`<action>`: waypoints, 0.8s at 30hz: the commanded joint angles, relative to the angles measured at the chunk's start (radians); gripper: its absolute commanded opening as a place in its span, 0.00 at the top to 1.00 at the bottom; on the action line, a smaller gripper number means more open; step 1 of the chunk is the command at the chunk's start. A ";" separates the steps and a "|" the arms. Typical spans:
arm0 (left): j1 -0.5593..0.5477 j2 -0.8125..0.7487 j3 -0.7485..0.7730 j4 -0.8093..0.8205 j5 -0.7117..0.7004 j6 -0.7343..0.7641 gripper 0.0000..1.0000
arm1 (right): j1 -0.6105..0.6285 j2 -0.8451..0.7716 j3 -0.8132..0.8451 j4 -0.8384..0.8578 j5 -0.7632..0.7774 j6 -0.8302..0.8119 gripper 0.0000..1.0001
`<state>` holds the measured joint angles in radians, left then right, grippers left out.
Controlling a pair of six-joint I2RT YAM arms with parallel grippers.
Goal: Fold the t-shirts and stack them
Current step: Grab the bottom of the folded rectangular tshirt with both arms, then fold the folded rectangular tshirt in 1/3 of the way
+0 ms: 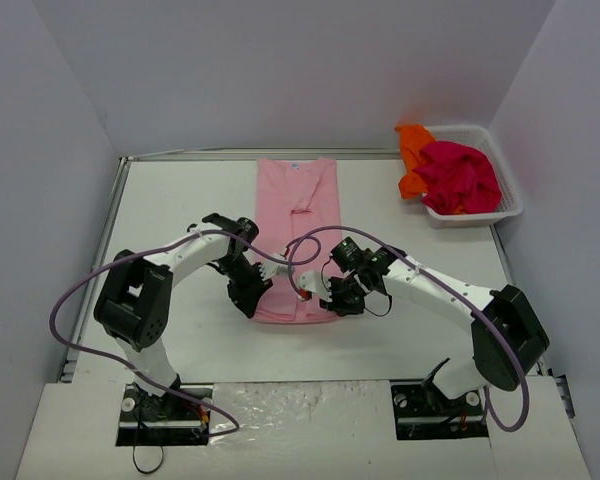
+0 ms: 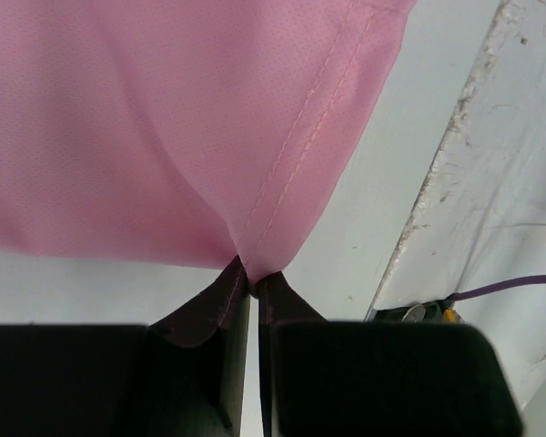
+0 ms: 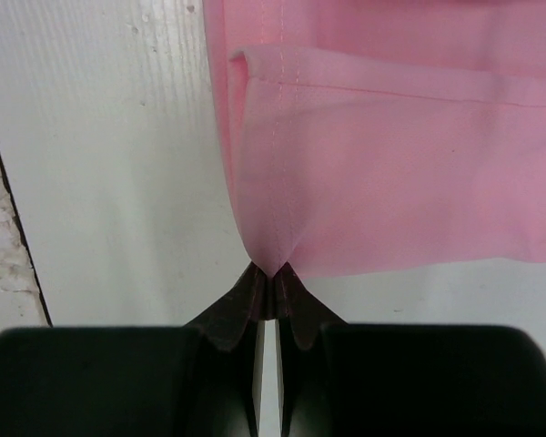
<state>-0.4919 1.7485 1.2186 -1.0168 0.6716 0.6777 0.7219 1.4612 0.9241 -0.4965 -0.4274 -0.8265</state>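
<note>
1. You've got bare table at 9 and 3 o'clock of the pink t-shirt. The basket sits well apart at 2.
2. Your left gripper and right gripper are each pinched tight on a near hem corner.
3. The shirt lies mid-table, a narrow folded strip running to 12 o'clock.

A white bench fills the middle of the top view, closed in by pale grey walls at the back and on both sides. A thin metal rail runs along its left edge and far edge. A white plastic mesh basket sits at the upper right, in the bench's far right corner. At the bottom lies a rougher white board, scuffed and shiny at its middle.
</note>
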 commanded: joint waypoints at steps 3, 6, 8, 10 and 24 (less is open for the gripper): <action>-0.031 -0.067 0.042 -0.129 0.039 0.075 0.98 | 0.008 -0.050 0.050 -0.117 -0.036 -0.016 1.00; -0.037 -0.075 0.050 -0.158 0.058 0.095 0.98 | 0.007 -0.058 0.056 -0.139 -0.053 -0.016 1.00; -0.039 -0.083 0.050 -0.166 0.062 0.105 0.98 | 0.005 -0.064 0.061 -0.146 -0.069 -0.016 1.00; -0.039 -0.099 0.052 -0.169 0.060 0.114 0.98 | -0.001 -0.068 0.074 -0.155 -0.082 -0.014 1.00; -0.036 -0.167 0.137 -0.144 0.037 0.056 0.98 | -0.044 -0.082 0.140 -0.168 -0.080 -0.040 1.00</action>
<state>-0.5236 1.6379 1.3087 -1.1286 0.6971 0.7200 0.6895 1.3987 1.0306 -0.6109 -0.5064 -0.8669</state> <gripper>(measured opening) 0.049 0.022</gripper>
